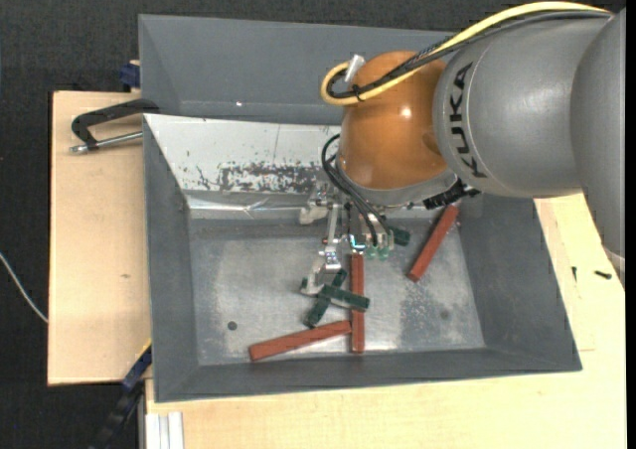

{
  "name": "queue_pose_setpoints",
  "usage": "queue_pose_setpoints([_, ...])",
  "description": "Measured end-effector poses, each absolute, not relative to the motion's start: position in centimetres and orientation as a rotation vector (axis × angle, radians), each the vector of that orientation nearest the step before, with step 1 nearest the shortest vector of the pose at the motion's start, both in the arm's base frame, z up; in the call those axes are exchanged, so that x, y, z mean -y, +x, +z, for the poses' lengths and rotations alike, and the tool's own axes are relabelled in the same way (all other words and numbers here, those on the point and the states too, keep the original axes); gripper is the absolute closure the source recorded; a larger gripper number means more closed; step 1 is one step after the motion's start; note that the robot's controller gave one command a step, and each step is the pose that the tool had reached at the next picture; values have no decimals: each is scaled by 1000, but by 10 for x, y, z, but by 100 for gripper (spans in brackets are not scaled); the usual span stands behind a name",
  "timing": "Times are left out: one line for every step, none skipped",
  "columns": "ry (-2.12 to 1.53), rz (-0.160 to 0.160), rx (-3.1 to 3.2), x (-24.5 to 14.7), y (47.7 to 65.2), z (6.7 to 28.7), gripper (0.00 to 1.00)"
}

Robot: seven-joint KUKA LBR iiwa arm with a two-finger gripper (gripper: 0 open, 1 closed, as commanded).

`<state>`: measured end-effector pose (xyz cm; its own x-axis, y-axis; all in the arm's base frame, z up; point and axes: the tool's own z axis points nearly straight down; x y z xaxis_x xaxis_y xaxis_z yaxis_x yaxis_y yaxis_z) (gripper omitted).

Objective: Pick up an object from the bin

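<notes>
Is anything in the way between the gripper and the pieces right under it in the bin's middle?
Nothing visible stands in the way. The gripper hangs right above the dark green pieces, which cross a short red-brown stick. A longer red-brown stick lies nearer the front wall, off to one side.

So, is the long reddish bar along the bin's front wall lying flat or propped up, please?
Lying flat: the reddish bar rests full-length on the bin floor.
</notes>
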<state>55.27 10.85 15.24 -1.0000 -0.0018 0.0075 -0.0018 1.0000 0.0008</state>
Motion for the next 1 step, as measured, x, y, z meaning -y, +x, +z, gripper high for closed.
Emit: queue_pose_setpoints([1, -3, 3142, -108, 555, 157, 0])
